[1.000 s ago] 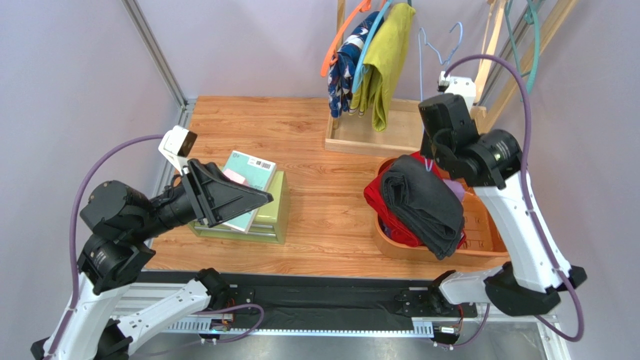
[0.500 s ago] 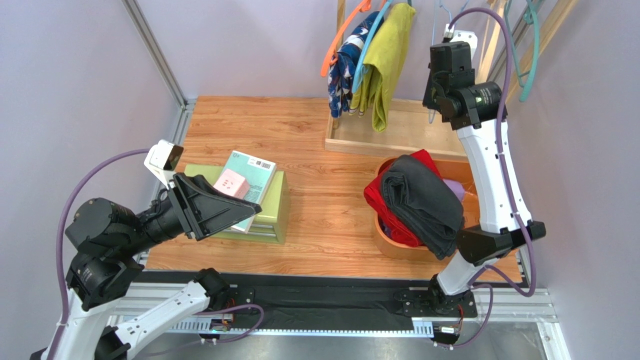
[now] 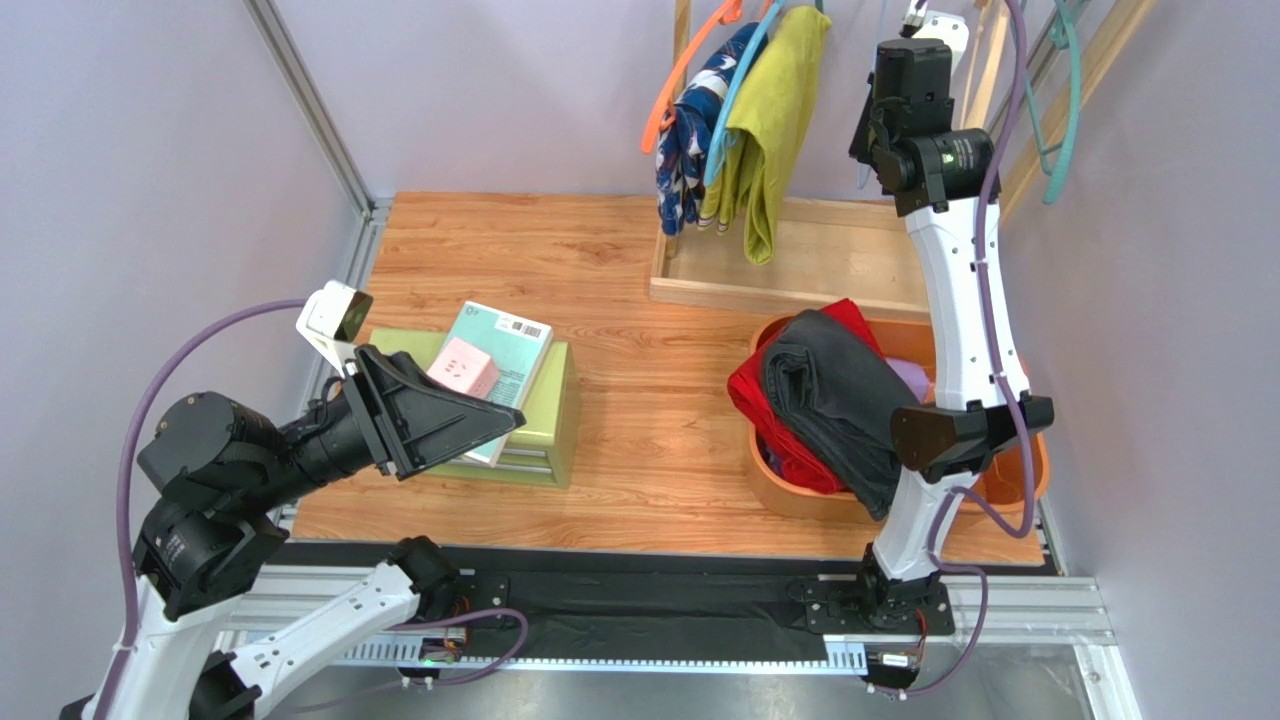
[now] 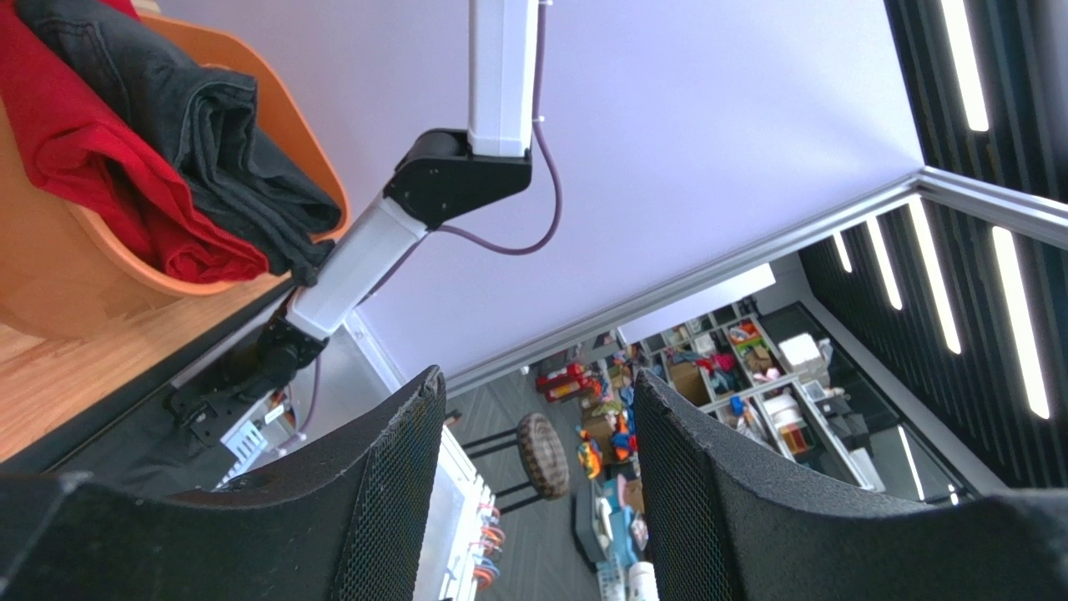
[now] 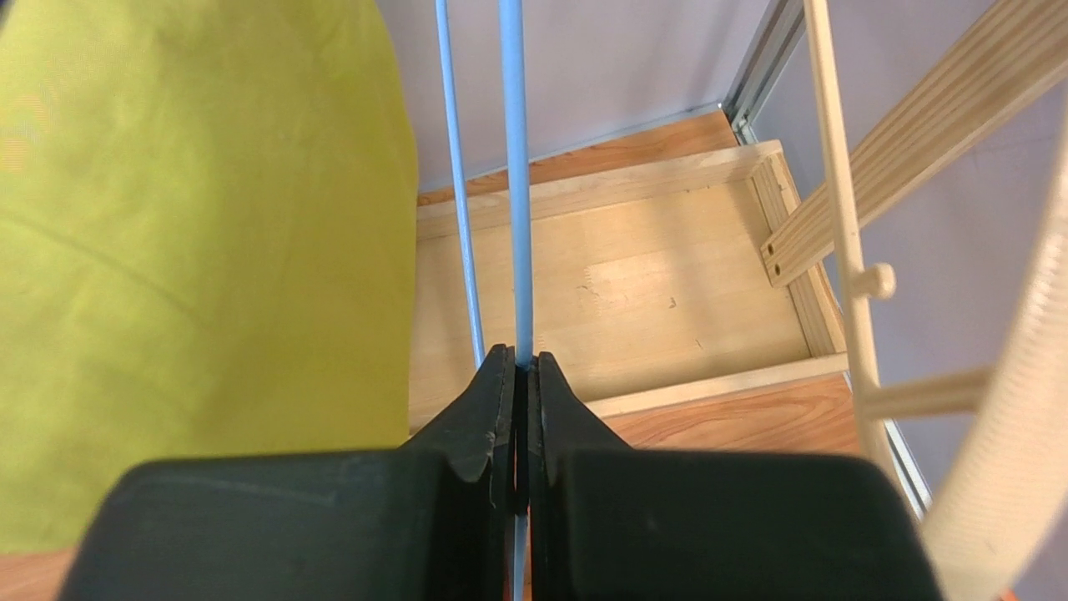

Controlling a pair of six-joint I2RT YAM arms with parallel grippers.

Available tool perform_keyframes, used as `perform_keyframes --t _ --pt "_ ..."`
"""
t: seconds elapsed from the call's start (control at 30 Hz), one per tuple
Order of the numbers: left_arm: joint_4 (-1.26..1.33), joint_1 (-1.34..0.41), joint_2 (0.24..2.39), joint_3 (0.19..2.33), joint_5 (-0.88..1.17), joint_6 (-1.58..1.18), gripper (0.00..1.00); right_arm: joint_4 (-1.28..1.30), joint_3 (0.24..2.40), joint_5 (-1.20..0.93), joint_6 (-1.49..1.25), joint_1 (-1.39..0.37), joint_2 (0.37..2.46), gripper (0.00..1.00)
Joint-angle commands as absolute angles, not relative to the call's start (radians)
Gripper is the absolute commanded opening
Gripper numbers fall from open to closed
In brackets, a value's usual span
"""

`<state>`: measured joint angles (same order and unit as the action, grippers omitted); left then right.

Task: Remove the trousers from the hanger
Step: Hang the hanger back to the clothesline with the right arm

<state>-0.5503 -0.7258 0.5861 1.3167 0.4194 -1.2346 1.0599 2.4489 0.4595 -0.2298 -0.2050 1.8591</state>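
Yellow-green trousers (image 3: 774,113) and navy patterned trousers (image 3: 694,135) hang on hangers at the back rack. Black trousers (image 3: 842,405) lie over red trousers (image 3: 774,413) in an orange basket (image 3: 781,488), with a lilac pair (image 3: 909,375) peeking out behind. My right gripper (image 5: 525,363) is raised high by the rack and shut on the thin wire of a bare light-blue hanger (image 5: 513,188), with the yellow-green trousers (image 5: 188,251) just to its left. My left gripper (image 3: 504,402) hovers open over the green box, holding nothing.
A wooden tray (image 3: 812,263) forms the rack's base below the right gripper. A green box (image 3: 541,428) carries a teal book (image 3: 504,353) and a small pink box (image 3: 463,365). Orange (image 3: 676,83), teal (image 3: 1059,135) and cream (image 5: 853,251) hangers hang around.
The right arm moved back from beside the basket to the rack, carrying the light-blue hanger along. The left arm drew back slightly to the left.
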Motion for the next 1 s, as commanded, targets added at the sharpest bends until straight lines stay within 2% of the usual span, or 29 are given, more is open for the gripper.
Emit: perform_keyframes --t 0.0,0.3,0.57,0.7,0.8,0.97 --pt "-0.546 -0.723 0.614 1.351 0.445 -1.233 0.63 0.996 2.468 0.427 -0.212 -0.173 1.888 0.00" --pt "-0.555 -0.723 0.597 1.333 0.422 -1.239 0.63 1.023 2.398 0.362 -0.229 -0.152 1.871 0.00" --pt "-0.529 -0.723 0.630 1.345 0.448 -1.236 0.63 1.123 2.480 0.255 -0.210 -0.129 1.873 0.00" --pt "-0.520 -0.724 0.647 1.347 0.466 -1.239 0.63 1.210 2.605 0.091 -0.230 -0.089 1.901 0.00" --pt "-0.517 -0.723 0.644 1.339 0.462 -1.243 0.63 1.198 2.565 -0.132 -0.287 -0.048 1.873 0.00" --pt "-0.495 -0.723 0.649 1.325 0.463 -1.243 0.63 1.197 2.565 -0.290 -0.339 -0.009 1.874 0.00"
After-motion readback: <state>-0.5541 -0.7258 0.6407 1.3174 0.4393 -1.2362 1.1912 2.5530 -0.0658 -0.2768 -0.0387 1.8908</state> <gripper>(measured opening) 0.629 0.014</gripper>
